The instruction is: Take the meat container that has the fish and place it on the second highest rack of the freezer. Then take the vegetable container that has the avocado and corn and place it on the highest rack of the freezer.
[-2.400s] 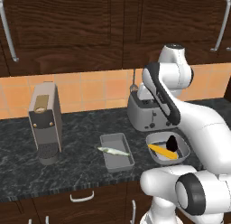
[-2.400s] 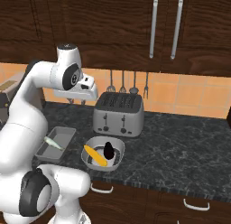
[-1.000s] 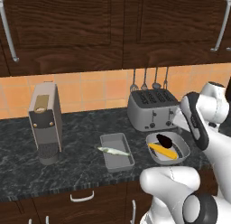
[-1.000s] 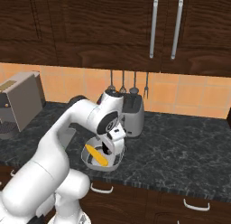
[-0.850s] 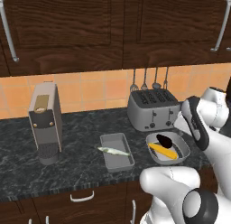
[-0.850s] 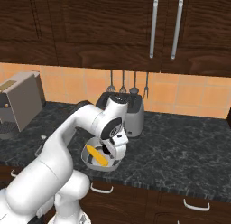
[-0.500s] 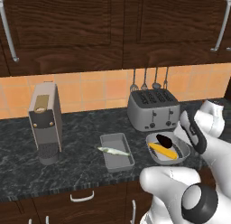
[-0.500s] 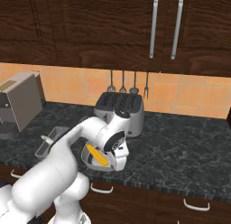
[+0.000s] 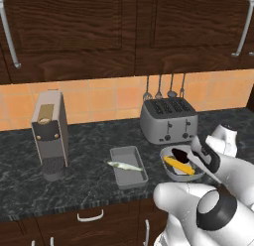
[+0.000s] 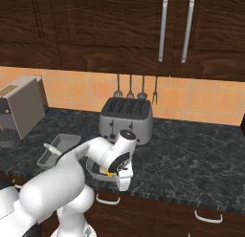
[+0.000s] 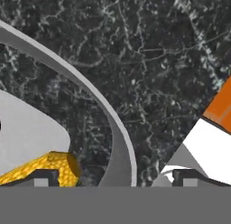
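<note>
Near the surface's front edge, the released hand straddles the bowl rim over the corn; its avocado and the tray's fish show from the left base view.

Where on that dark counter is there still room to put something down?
Bare stone lies between the coffee machine and the tray, and a wide stretch right of the toaster. It is crowded around the bowl, where toaster, tray and the robot's arm close in.

Grey tray, silvery-green fish; grey bowl, yellow corn, black avocado; black marbled worktop.
</note>
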You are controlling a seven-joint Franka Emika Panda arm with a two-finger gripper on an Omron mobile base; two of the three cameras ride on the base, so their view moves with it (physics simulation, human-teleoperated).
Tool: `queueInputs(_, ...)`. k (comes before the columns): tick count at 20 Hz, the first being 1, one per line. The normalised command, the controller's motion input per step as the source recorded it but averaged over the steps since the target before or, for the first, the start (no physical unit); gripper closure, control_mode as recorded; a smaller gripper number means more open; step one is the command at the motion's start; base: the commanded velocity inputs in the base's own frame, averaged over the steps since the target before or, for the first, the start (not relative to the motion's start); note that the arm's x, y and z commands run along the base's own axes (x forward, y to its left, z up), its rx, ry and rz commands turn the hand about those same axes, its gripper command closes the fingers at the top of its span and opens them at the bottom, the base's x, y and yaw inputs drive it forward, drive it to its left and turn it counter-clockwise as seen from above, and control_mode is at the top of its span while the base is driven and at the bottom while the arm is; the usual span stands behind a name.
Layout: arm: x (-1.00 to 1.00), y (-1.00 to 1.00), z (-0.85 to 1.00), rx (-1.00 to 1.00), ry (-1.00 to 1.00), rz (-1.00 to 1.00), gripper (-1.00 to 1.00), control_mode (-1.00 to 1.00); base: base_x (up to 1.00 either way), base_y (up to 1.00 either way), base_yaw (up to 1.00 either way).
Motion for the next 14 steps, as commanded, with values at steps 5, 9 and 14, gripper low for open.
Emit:
queueInputs(5, 0.32, -0.06, -0.35, 0.03, 0.07, -0.03, -1.00, -1.00, 0.00, 0.00, 0.00)
queueInputs(9, 0.04, -0.01, -0.34, 0.01, 0.03, -0.04, -1.00, -1.00, 0.00, 0.00, 0.00)
queueInputs(14, 0.00, 0.23, -0.48, 0.00, 0.03, -0.08, 1.00, -1.00, 0.00, 0.00, 0.00)
